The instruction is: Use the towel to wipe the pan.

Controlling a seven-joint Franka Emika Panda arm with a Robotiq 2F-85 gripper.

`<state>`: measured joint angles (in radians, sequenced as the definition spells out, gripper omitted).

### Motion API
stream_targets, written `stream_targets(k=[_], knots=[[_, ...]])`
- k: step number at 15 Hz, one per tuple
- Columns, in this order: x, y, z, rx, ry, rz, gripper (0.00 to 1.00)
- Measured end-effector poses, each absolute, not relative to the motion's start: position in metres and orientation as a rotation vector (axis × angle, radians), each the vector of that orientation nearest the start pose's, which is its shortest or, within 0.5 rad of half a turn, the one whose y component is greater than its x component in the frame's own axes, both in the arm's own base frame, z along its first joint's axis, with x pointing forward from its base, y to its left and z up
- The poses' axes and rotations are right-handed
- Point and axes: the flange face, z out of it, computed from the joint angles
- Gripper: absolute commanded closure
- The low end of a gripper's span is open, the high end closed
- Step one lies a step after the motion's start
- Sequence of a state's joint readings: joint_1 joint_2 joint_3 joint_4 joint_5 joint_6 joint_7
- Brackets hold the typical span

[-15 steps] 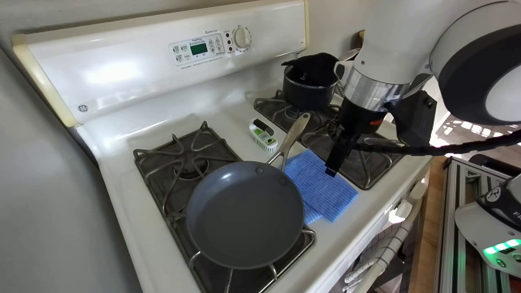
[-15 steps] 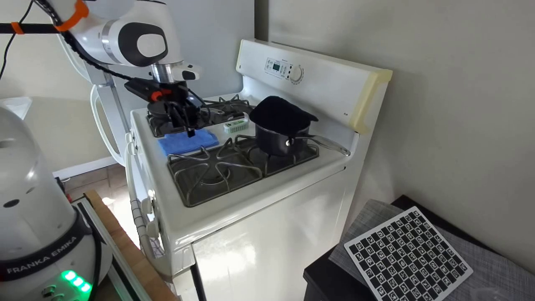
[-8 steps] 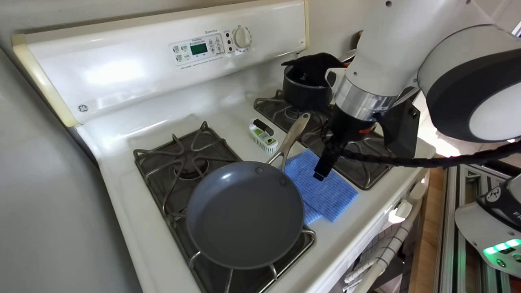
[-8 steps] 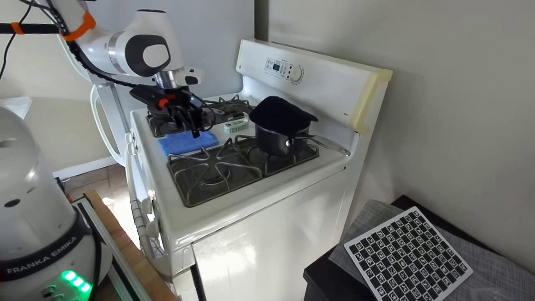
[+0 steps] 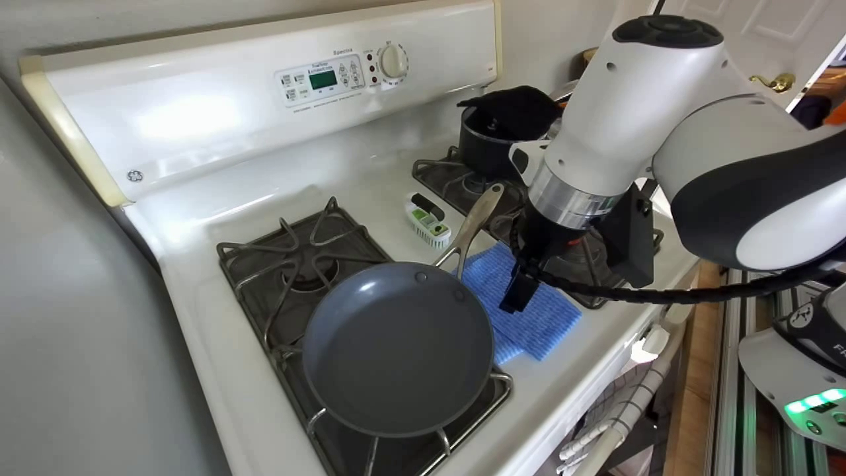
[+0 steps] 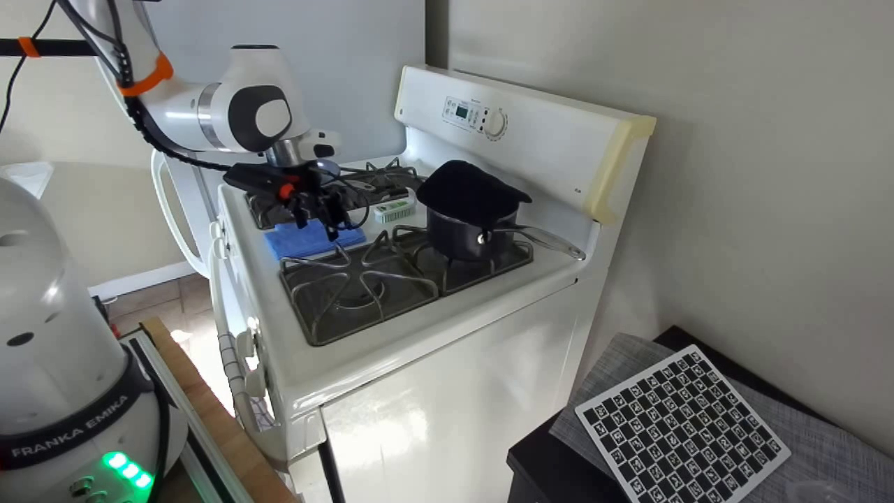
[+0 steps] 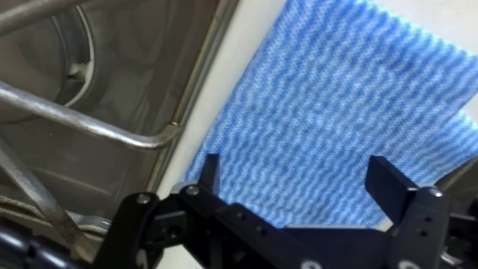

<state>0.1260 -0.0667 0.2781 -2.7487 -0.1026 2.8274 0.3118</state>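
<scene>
A: Wipe status?
B: Not started, AFAICT. The blue towel [image 5: 545,330] lies flat, prob. folded, btwn the burner grates [image 7: 93,126], just beside the grey frying pan [image 5: 400,347]. The pan's edge hides part of it in an exterior view, so whether the two touch, can't tell.
A: And the tool [image 7: 293,172]?
B: Over the towel, jaws spread wide, nothing gripped. Whether it touches the weave, can't tell either.
A: So what's done?
B: At most, lining up, I'd say. To do, IMO: pinch the towel, lift it, get it over the pan's rim, then the actual wiping, i.e. nearly the whole job.
A: OK. Brands, labels?
B: "Spectra" lettering [image 5: 343,51] above the control panel [image 5: 320,80]; a roundel [image 5: 135,176], prob. GE's, low on the backguard [image 5: 238,106]. The robot base [image 6: 73,335] reads "FRANKA EMIKA" on its dark band.
A: Anything on the scrub brush [image 5: 433,228]?
B: Green label [image 5: 425,218], too sm. to read. Ditto most of the panel's captions.
</scene>
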Motion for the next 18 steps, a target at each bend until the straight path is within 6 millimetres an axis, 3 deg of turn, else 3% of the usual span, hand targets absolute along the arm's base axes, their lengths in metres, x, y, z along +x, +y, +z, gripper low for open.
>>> stream_targets(k=[3,4,6,13,14,18], knots=[[0.374,0.165,0.24,-3.126,-0.341,-0.222,0.0],[0.374,0.165,0.237,-3.129,-0.352,-0.214,0.25],[0.377,0.168,0.236,-3.131,-0.371,-0.218,0.34],[0.384,0.172,0.24,-3.129,-0.385,-0.245,0.95],[0.384,0.172,0.241,-3.13,-0.383,-0.244,1.0],[0.385,0.172,0.243,-3.145,-0.358,-0.207,0.99]])
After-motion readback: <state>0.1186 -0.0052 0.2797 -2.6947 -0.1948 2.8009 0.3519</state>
